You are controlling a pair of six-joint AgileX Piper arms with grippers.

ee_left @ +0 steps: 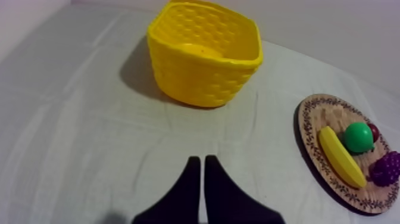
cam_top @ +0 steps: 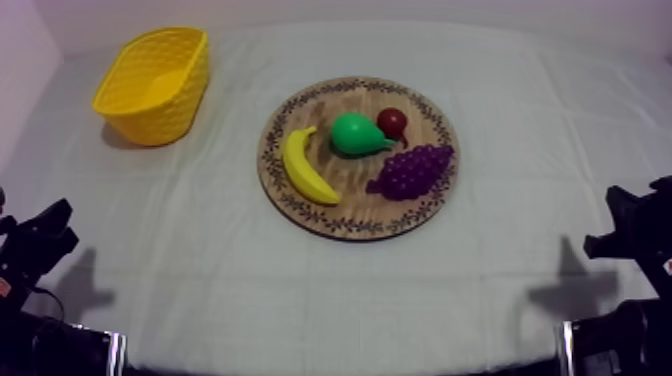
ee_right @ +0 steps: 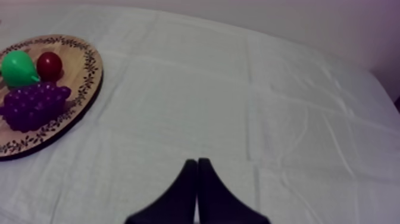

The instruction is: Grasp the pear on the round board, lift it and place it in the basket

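**Pear waits on the board, both our arms at rest**

The green pear (cam_top: 355, 135) lies on its side near the middle of the round wooden board (cam_top: 350, 222). The banana (cam_top: 305, 168) lies just beside it on one flank, the small red fruit (cam_top: 392, 122) is close on the other, and the grapes (cam_top: 412, 171) sit near its narrow end. We cannot tell whether the pear and the red fruit touch.

The yellow basket (cam_top: 155, 85) stands upright, well apart from the board, at the far left of the desk (cam_top: 200, 260). Our left gripper (ee_left: 199, 159) hangs well above the desk at its own side, facing the basket. Its fingers are pressed together in a narrow wedge with nothing between them. Our right gripper (ee_right: 197, 162) is closed the same way and holds nothing.

We judge the task not yet begun. The crowding looks like the main hazard: fingers that come down wide around the pear could shove the red fruit or the grapes off the board. The pear's smooth, rounded body may also squirt out of a pinch taken too near the taper.

The carry has its own risk. A low path could clip the basket's tall rim and push or tip the light basket, while a release from too high could let the pear bounce out.
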